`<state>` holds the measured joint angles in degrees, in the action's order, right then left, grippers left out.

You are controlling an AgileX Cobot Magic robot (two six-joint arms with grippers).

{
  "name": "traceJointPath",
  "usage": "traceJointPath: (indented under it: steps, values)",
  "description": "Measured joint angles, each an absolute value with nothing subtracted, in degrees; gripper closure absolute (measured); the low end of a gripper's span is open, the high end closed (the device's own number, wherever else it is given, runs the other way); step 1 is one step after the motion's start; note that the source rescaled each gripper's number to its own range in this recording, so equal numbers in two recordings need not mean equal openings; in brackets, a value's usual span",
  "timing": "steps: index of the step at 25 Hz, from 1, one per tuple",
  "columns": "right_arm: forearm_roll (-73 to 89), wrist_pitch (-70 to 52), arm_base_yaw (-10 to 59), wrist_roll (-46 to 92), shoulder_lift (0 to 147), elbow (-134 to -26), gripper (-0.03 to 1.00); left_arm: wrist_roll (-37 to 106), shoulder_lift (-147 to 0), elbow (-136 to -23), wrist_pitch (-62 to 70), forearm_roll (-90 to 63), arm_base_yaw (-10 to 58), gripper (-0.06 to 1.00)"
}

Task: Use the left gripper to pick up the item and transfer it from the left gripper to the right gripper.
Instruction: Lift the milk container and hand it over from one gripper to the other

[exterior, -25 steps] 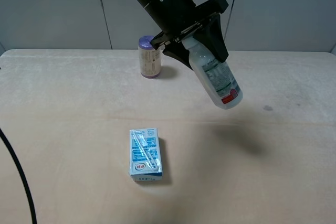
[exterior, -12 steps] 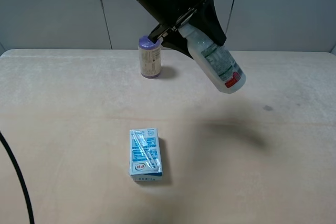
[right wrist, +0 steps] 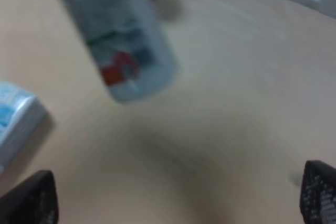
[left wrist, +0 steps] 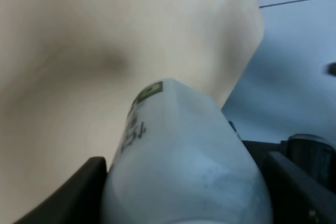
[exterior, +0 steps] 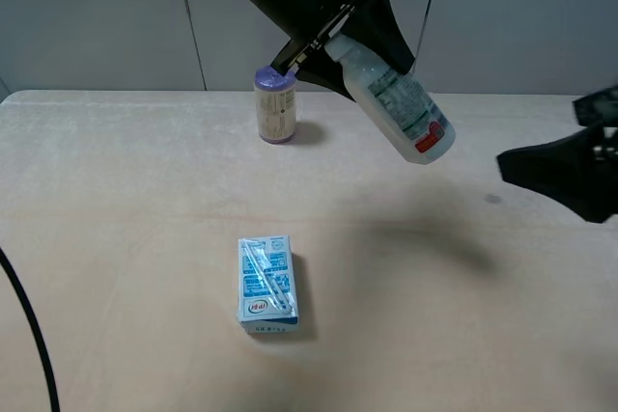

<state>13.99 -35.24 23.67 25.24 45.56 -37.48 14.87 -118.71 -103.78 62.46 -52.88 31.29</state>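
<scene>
- Well, left of the middle a blue-and-white carton lies flat on the surface, and a purple-lidded jar stands farther back. Neither belongs to the job, and both sit clear of the arms.
- Above and to the right of the jar, the left hand pinches the item near its neck end. In the left wrist view the bottle fills the gap between the two dark fingers.
- The item hangs in the air well above the surface. It is tilted, with its neck up in the grip and its base, the end with the red patch, pointing down and to the right.
- Judging by that, the pick-up is done and the step in hand is the handover.
- At the far right, the right hand sits about level with the left hand and apart from it. Its jaws are spread wide: in the blurred right wrist view the fingertips sit at opposite edges, with the bottle's free end ahead.
- The next move likely calls for the right hand to close the gap and match the bottle's tilt. It would set its spread jaws around the free lower half, below the left hand's hold, and clamp before the left hand lets go. A release too early would probably drop the bottle.
</scene>
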Motion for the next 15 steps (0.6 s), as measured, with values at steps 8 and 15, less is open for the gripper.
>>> traceJointPath:
  steps: [8,15]
  values:
    - [13.99,-27.82,27.75,28.22,62.93,-44.37,-0.03,15.14,-118.71,-103.78,62.46,-53.44,31.29,0.94]
    - [15.47,-25.1,27.75,32.17,70.31,-48.5,-0.03,15.26,-118.71,-103.78,62.48,-53.85,31.29,0.94]
